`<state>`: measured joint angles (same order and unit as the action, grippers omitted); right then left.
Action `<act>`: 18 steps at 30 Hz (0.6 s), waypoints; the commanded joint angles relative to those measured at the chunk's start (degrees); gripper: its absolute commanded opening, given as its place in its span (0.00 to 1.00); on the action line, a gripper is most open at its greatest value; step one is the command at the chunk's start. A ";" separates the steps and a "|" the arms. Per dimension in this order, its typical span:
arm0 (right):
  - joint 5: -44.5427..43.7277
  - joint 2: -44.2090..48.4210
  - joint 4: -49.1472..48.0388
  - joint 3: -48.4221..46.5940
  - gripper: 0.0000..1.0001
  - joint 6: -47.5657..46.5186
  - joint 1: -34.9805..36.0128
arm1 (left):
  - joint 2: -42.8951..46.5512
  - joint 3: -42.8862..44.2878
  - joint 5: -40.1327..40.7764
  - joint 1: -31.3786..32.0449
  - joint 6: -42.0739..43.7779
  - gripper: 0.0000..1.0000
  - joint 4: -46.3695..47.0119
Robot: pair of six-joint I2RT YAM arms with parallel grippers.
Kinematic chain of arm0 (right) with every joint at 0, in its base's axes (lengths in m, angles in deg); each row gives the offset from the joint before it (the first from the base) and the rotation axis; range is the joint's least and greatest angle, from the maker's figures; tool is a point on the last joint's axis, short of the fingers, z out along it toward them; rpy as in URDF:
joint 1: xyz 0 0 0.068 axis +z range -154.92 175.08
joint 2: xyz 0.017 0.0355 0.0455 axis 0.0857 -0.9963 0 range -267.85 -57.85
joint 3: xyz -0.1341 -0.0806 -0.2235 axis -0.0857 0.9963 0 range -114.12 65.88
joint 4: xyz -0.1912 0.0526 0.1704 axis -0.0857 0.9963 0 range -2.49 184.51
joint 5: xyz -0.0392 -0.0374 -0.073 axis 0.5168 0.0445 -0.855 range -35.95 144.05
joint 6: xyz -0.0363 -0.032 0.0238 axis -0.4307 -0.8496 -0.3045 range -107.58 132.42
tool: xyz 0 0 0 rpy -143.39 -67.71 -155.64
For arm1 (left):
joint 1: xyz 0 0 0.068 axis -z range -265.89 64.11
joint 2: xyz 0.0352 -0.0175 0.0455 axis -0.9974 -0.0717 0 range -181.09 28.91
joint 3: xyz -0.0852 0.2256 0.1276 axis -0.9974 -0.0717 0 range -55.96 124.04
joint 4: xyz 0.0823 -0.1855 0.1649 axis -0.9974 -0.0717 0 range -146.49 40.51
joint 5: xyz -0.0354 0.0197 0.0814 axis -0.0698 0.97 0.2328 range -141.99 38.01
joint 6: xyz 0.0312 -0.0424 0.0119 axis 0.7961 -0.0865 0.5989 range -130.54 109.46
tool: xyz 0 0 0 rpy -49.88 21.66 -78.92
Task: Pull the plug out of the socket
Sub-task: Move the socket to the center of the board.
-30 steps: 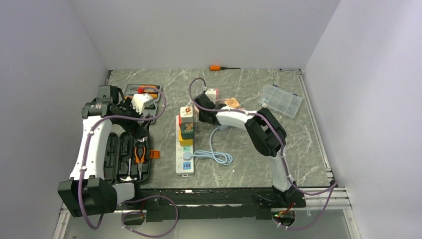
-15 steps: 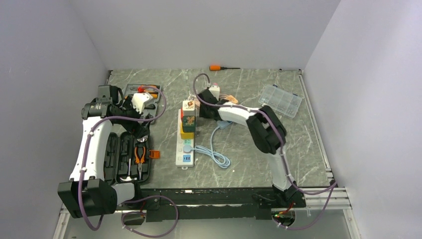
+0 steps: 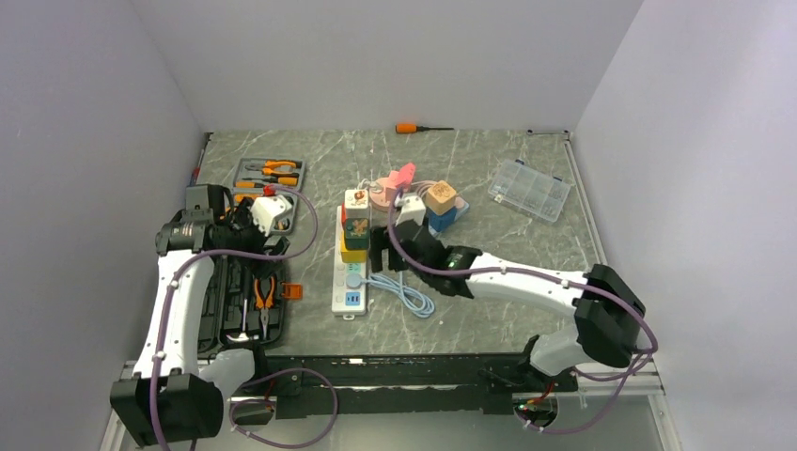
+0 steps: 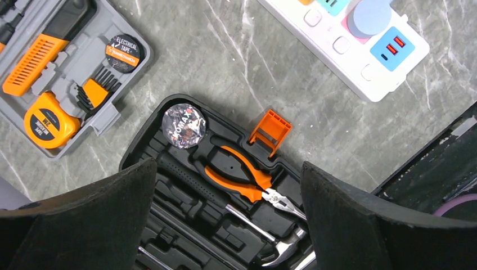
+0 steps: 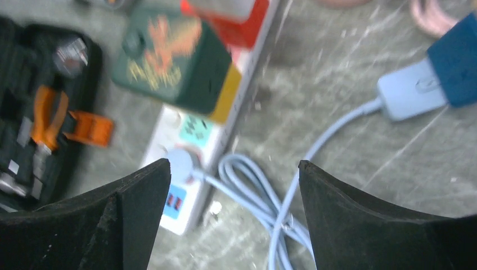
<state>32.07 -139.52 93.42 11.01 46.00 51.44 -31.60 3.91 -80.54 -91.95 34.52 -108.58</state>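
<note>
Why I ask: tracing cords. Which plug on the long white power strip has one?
The round pale-blue plug by the blue-marked end; the others are blocks.

Robot lab, white-walled enclosure point(image 3: 376, 56), marble-look table point(image 3: 470, 160)

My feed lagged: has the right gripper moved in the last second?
Yes. The right gripper has drawn back toward the near side, away from the orange screwdriver at the far edge. It is now beside the socket's middle.
</note>
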 commanded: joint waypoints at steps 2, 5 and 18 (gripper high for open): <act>-1.98 -3.78 -0.24 4.64 0.86 -3.55 4.57 | 4.70 -2.08 -1.38 0.16 3.78 0.99 1.11; -3.47 -6.53 0.67 4.45 0.86 -4.04 6.83 | 5.84 -2.86 -1.82 0.13 4.86 0.99 0.12; -3.68 -17.39 -2.65 -0.80 0.85 -12.00 8.27 | 5.57 -2.73 -2.73 0.11 5.15 0.99 0.75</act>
<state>30.19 -154.47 94.08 13.72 38.11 59.11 -26.31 0.50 -80.65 -91.95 38.95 -108.71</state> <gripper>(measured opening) 0.859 0.994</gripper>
